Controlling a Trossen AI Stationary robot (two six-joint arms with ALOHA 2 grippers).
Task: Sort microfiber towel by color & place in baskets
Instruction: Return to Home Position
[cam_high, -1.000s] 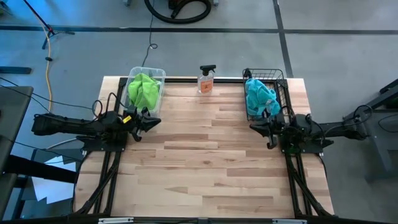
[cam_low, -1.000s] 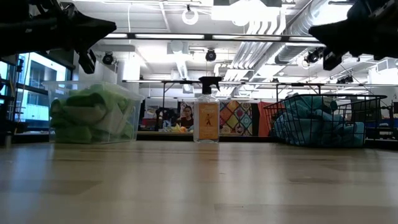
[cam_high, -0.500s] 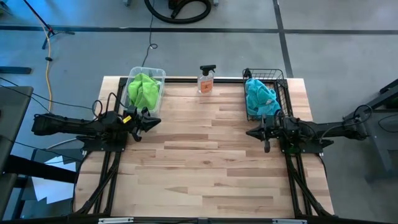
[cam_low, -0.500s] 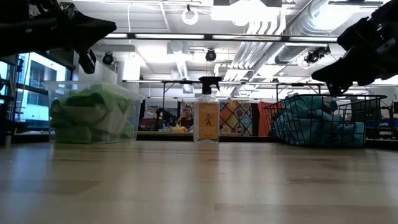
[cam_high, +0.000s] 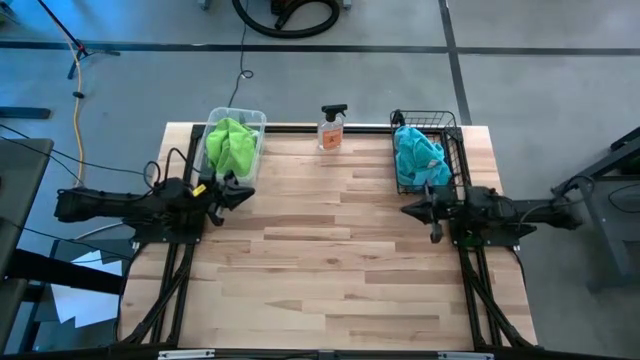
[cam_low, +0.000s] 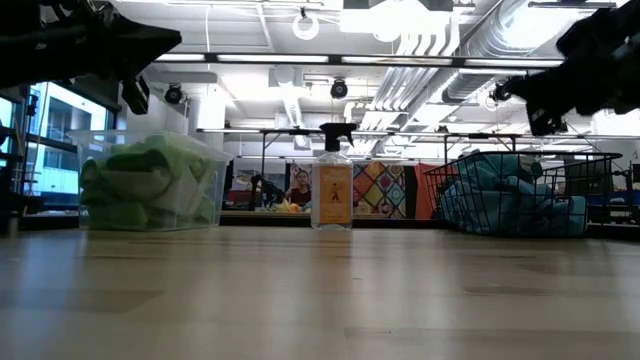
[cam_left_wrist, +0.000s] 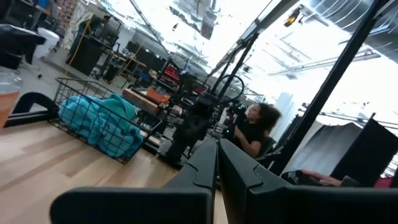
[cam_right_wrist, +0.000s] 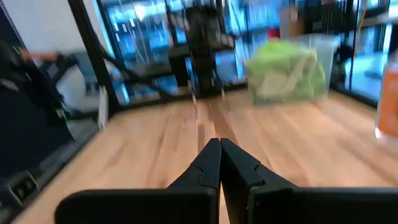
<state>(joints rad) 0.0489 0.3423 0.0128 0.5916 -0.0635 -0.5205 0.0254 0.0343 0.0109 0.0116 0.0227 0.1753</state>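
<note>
Left gripper (cam_high: 248, 193) hangs over the bench (cam_high: 330, 270) near its left edge, just in front of the tub (cam_high: 253, 118), not touching it, tips pointing toward the bench middle. In the left wrist view its fingers (cam_left_wrist: 208, 163) are pressed together with nothing between them.

Right gripper (cam_high: 405, 210) hangs near the right edge, just in front of the basket (cam_high: 452, 128), tips pointing inward toward the left arm. In the right wrist view its fingers (cam_right_wrist: 211, 163) are also closed tight and empty. In the low view both arms sit high in the top corners, well above the wood.

Green towels (cam_high: 230, 145) are all piled in the clear tub at the far left of the bench; the heap reaches about the rim. Blue towels (cam_high: 416, 152) are piled in the black wire basket at the far right, and the heap rises to about its top edge. No towel lies loose on the bench.

Bottle (cam_high: 331, 128), clear with a black trigger, stands upright at the far edge between tub and basket, well apart from both.

Beyond the bench, a person (cam_left_wrist: 252, 127) in dark clothes shows in the left wrist view, and another person (cam_low: 298, 187) shows far back in the low view, just beside the bottle in the picture.
</note>
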